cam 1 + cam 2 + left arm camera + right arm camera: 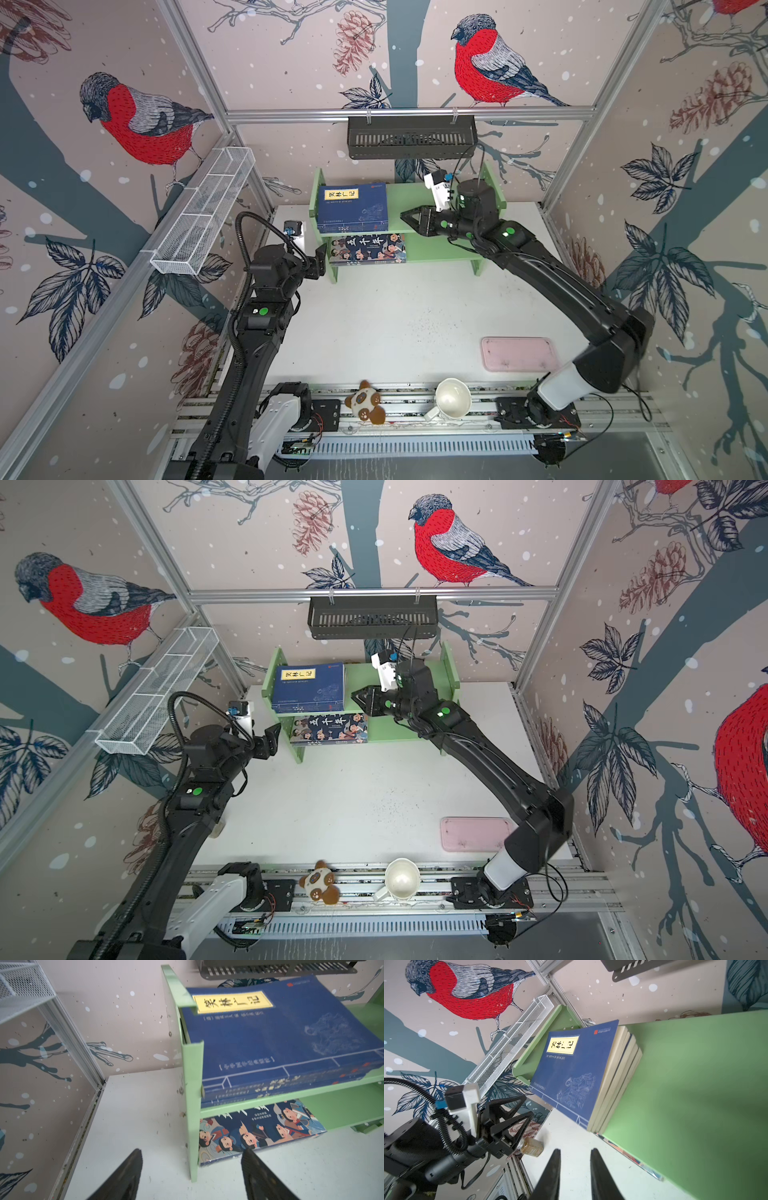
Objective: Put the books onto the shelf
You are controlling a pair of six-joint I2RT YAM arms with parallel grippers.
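Observation:
The light green shelf [415, 195] [357, 675] [695, 1084] stands at the back of the table. A stack of navy books [352, 208] [309, 688] [280, 1039] [575, 1072] lies flat on the left of its upper tier. The cartoon-cover book [368, 248] [329, 728] [259, 1132] lies on the lower tier. My left gripper [320, 259] [272, 737] [192, 1151] is open, higher than the upper tier and facing the shelf's left side panel [192, 1105]. My right gripper [405, 216] [357, 696] [575, 1150] hovers just right of the navy stack, jaws slightly apart and empty.
A black slotted basket [411, 137] hangs on the back wall above the shelf, and a white wire mesh basket [203, 212] on the left wall. A pink tray [519, 353], white mug [453, 399] and panda plush [365, 405] sit near the front. A small jar [532, 1147] stands by the left edge.

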